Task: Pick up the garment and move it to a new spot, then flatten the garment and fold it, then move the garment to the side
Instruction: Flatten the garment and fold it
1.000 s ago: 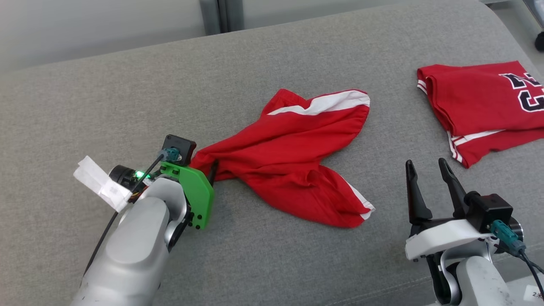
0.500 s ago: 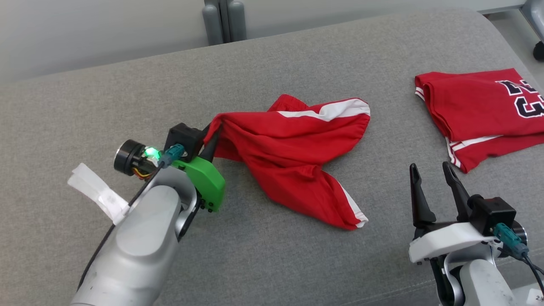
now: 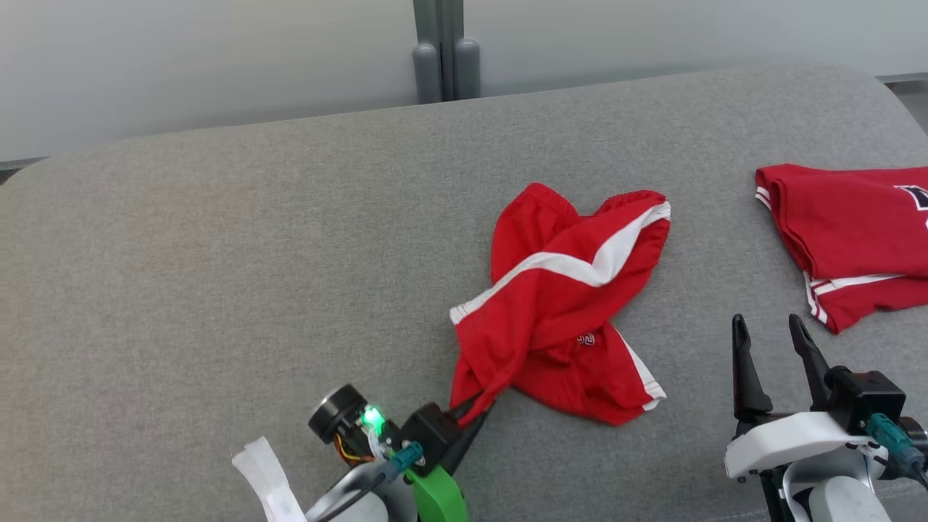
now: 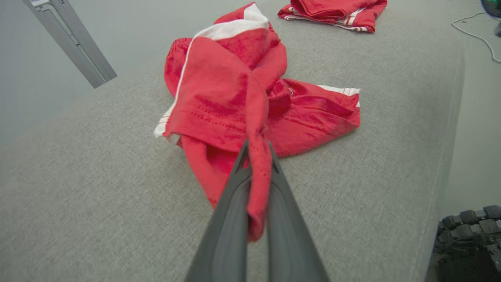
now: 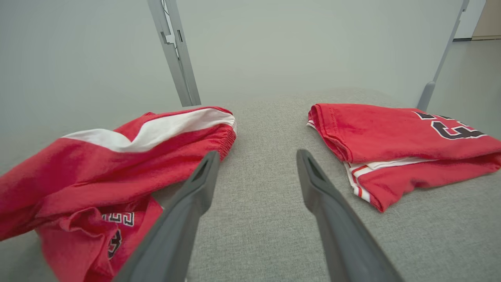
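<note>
Grey cushion (image 3: 217,254) across the head view, pale wall at 12 o'clock. Red shorts (image 3: 558,304) bunched at centre, one corner drawn out toward 7 o'clock into the left hand (image 3: 475,415), clamped tight on that corner. Right hand (image 3: 767,320) at 4 o'clock, spread wide, holding nothing, clear of the cloth. Folded red jersey (image 3: 848,225) at 3 o'clock, well apart from the shorts.

From the left wrist: cloth pinched in the closed hand, rest of the shorts heaped on the cushion toward 12 o'clock. Cushion edge and floor at 3 o'clock.

From the right wrist: shorts at 9 o'clock, jersey at 2 o'clock, bare cushion between.

Judged to be the first step: picking up and carrying to a new spot. Next calls for letting go of the corner near where it is, leaving the shorts at the centre of the head view, away from the jersey and the near edge.
</note>
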You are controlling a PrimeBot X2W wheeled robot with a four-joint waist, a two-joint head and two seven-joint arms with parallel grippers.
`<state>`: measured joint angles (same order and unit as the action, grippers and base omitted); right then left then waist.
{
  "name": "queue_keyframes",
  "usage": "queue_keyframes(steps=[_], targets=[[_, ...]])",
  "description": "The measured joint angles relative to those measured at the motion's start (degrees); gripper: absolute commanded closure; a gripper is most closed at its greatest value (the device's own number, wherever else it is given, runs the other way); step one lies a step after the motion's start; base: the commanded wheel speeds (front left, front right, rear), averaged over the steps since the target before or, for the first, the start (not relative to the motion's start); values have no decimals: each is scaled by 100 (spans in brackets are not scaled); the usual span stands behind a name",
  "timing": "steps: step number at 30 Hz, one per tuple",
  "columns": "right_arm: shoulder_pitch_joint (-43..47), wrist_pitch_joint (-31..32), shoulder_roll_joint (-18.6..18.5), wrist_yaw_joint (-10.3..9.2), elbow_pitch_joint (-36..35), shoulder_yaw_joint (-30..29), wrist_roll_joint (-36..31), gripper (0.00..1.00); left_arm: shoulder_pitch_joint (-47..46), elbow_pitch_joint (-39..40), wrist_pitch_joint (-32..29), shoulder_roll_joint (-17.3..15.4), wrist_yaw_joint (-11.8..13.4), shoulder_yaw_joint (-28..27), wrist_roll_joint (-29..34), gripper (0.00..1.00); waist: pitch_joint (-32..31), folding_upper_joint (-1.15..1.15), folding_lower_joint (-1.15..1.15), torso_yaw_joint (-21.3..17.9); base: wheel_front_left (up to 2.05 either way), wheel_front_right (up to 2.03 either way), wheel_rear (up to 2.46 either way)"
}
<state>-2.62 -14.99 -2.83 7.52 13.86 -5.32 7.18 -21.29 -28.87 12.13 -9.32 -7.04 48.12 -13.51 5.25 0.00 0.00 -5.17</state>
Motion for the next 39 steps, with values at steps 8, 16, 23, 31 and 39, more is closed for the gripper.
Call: queue_keyframes(steps=[8,16,23,31,39], targets=[[-65,0,2,0,86,83,0,0,243,-229,-20,191,0,354,38,100,-10,0,0,139,0,0,0],[-126,0,1,0,122,78,-1,0,372,-842,4,203,-1,600,105,100,19,0,0,114,0,0,0],[-130,0,1,0,120,-10,-1,0,405,-956,134,208,159,319,-169,0,-7,0,0,149,0,0,0],[-127,0,1,0,51,-193,-35,0,664,-289,258,78,419,-371,-740,0,-116,0,0,211,0,0,0],[-79,0,1,0,-2,-307,-53,0,798,446,282,7,860,-1010,-1038,0,-342,0,0,246,0,0,0]])
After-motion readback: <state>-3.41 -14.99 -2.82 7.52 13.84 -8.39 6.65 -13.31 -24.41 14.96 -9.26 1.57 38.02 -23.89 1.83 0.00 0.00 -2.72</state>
